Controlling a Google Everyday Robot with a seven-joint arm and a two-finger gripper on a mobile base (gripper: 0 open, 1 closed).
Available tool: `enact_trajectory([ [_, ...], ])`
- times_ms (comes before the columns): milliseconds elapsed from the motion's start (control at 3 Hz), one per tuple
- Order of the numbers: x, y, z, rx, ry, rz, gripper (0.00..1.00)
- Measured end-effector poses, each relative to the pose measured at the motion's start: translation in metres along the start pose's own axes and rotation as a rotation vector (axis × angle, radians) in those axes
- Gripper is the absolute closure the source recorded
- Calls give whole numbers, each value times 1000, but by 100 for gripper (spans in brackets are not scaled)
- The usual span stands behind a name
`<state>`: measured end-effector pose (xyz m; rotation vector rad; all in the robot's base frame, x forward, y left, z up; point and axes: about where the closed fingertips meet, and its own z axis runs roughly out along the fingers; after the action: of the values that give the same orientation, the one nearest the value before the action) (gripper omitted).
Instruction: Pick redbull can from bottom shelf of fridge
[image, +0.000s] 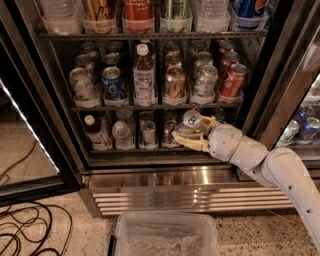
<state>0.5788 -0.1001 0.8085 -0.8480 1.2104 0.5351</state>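
The gripper (189, 132) is gripping the redbull can (191, 120) at the front of the fridge's bottom shelf (125, 153).
Its cream fingers (187, 143) are pressing on either side of the slim silvery-grey can, which is lying tilted with its shiny round end facing outward and a bluish tint on the metal. The can is sitting right of centre in the shelf opening, near the cans standing in the row. The white arm (260, 160) is reaching in from the lower right. Above, a gold-copper can (175, 83) and a red can (233, 80) are standing on the taller rack. The fridge (165, 178) is showing its ribbed steel grille (195, 200), with a clear plastic bin (165, 235) before it.
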Motion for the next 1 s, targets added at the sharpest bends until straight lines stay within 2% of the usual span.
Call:
enact_trajectory([
  [333,-31,45,0,-188,4,-102,100],
  [667,-29,66,-3,-268,6,-101,100],
  [1000,-30,66,-3,-269,6,-101,100],
])
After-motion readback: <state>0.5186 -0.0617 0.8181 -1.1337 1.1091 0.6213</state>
